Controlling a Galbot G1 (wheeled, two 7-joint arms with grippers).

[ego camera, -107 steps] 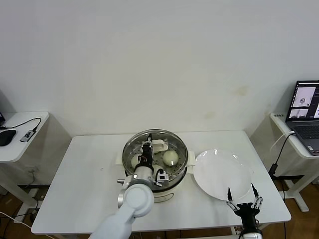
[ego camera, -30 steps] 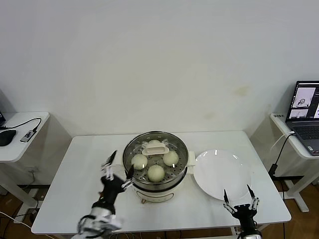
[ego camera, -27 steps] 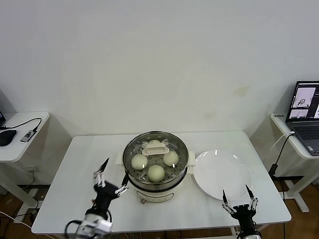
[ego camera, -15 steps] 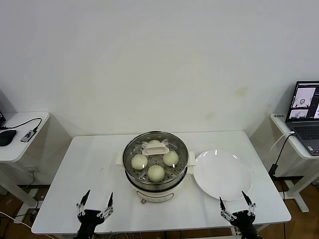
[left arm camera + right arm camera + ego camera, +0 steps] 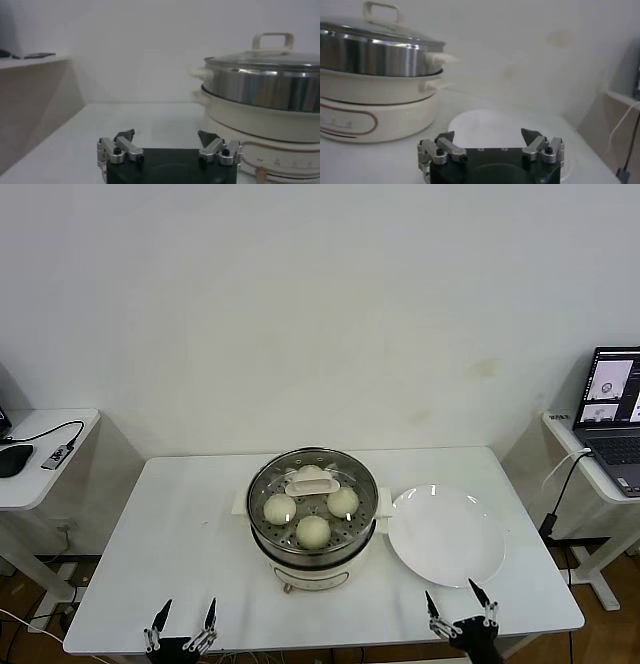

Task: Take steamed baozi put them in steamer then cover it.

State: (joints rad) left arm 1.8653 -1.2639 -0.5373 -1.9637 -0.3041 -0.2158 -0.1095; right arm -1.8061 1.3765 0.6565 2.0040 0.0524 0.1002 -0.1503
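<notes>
White table point(image 5: 180, 524) carries the steamer point(image 5: 312, 556) at its middle, cover point(image 5: 270, 482) seated on it with its metal rim flush all round in both wrist views. Four steamed baozi point(image 5: 313, 530) show through the glass on the perforated tray; the one farthest from the robot is mostly hidden under the cover's handle point(image 5: 311, 481), so only its top edge is visible. That handle's long axis runs side to side across the steamer, parallel to the table's front edge. White plate point(image 5: 446, 536) lies just right of the steamer, not touching its side handle. Left gripper point(image 5: 182, 624) sits at the table's front edge, left of the steamer, cut off by the frame bottom; fingers spread wide, holding nothing. Right gripper point(image 5: 458, 609) is at the front edge below the plate, likewise cropped, spread, holding nothing. Versus a second ago: the left gripper was already near the front edge and has pulled back slightly; the right has dropped slightly. Steamer, cover, plate unchanged.
</notes>
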